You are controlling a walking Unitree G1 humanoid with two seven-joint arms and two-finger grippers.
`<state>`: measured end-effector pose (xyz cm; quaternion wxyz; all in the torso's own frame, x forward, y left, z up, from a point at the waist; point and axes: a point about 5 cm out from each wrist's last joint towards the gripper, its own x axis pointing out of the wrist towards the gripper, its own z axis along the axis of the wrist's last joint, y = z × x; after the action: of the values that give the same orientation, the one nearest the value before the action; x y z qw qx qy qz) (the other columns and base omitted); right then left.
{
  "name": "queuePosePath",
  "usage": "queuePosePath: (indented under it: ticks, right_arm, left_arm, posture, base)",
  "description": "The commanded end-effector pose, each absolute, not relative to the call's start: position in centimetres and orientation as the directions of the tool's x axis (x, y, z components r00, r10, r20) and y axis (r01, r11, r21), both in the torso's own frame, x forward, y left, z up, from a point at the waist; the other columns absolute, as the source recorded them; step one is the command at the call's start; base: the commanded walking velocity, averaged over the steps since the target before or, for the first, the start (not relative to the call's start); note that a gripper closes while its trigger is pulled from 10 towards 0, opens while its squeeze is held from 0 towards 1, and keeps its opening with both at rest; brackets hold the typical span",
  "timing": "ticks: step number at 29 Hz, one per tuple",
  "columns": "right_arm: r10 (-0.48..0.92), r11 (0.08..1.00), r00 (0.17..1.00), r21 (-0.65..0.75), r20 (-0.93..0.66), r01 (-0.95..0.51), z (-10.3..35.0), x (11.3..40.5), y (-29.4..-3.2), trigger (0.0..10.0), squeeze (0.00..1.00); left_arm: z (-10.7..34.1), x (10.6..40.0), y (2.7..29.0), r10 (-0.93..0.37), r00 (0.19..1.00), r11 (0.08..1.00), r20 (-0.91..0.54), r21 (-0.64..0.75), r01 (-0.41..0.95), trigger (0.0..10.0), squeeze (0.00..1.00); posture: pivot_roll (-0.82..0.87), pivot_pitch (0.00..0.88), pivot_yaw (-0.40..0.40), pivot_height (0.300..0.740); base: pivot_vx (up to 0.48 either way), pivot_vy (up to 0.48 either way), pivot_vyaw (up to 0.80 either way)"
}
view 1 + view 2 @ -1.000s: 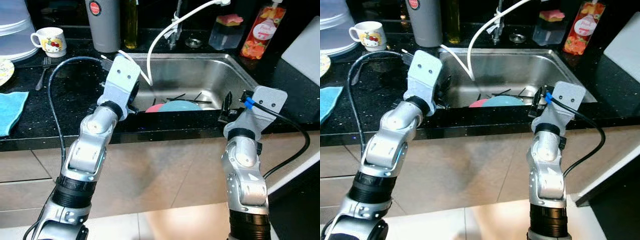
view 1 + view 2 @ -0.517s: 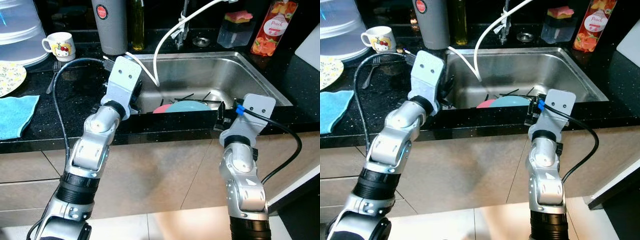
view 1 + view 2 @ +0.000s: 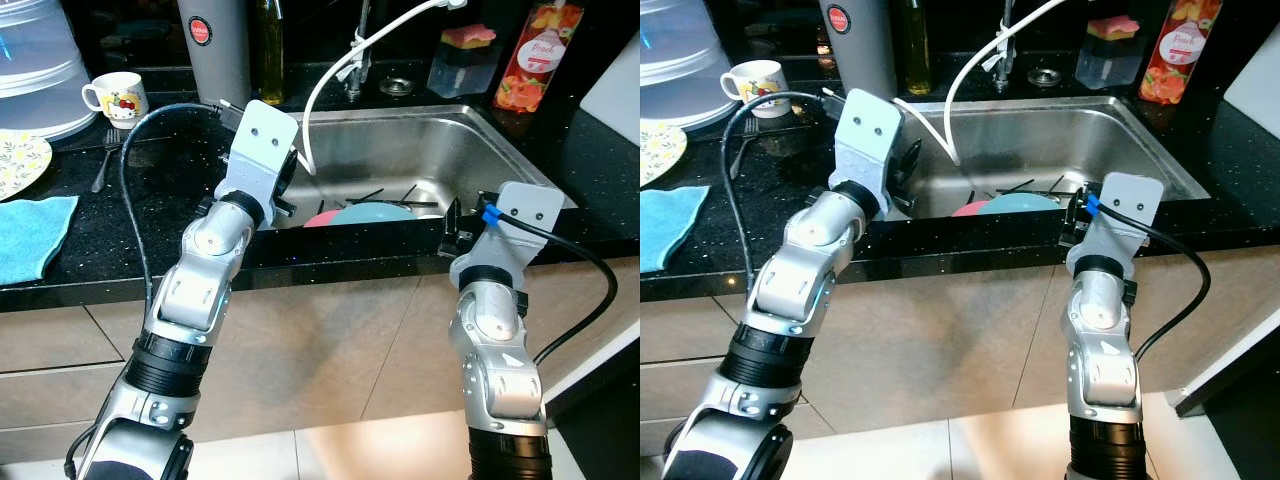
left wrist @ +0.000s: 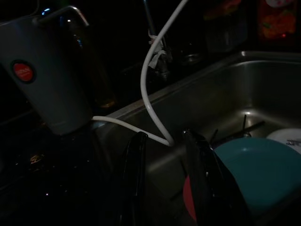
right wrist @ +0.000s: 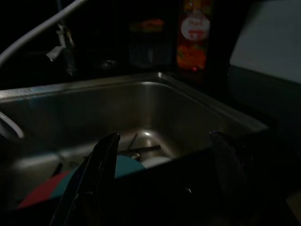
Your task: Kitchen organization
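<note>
Black surface (image 3: 150,215) with steel sink (image 3: 420,150); teal plate (image 3: 370,212) and red plate (image 3: 312,218) lie inside, just beyond both pincers. Left pincer (image 4: 164,188) and right pincer (image 5: 164,179) both parted, empty, at the near rim. We judge: approach step; next, reach down for the plates.

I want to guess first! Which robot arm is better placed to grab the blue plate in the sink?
Probably the left. The left gripper hangs open over the sink's edge, beside the blue plate. The right gripper sits open at the front rim.
</note>
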<state>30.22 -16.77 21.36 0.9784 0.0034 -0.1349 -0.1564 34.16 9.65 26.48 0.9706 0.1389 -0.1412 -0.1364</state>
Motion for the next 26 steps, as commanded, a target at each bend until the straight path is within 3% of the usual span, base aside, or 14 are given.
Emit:
queuePosePath:
  ticks: [1, 18, 26]
  right_arm:
    - [-0.279, 0.959, 0.926, 0.037, 0.254, 0.28, 21.3, 30.6, -16.2, 10.0, 0.0]
    - [-0.227, 0.973, 0.935, 0.029, 0.272, 0.228, 21.7, 31.0, -14.9, 10.0, 0.0]
    - [-0.221, 0.971, 0.932, -0.024, 0.288, 0.237, 22.1, 31.5, -15.9, 10.0, 0.0]
  left_arm:
    - [26.2, 34.3, 10.0, -0.283, 0.93, 0.93, 0.234, 0.304, 0.206, 10.0, 0.0]
    - [26.8, 34.5, 11.0, -0.285, 0.927, 0.921, 0.244, 0.336, 0.195, 10.0, 0.0]
    - [26.1, 34.1, 12.0, -0.222, 0.936, 0.945, 0.272, 0.295, 0.139, 10.0, 0.0]
  posture:
    - [0.18, 0.0, -0.029, 0.74]
    - [0.17, 0.0, 0.005, 0.74]
    - [0.16, 0.0, -0.067, 0.74]
  base:
    - [0.0, 0.0, 0.0]
    - [0.0, 0.0, 0.0]
    - [0.0, 0.0, 0.0]
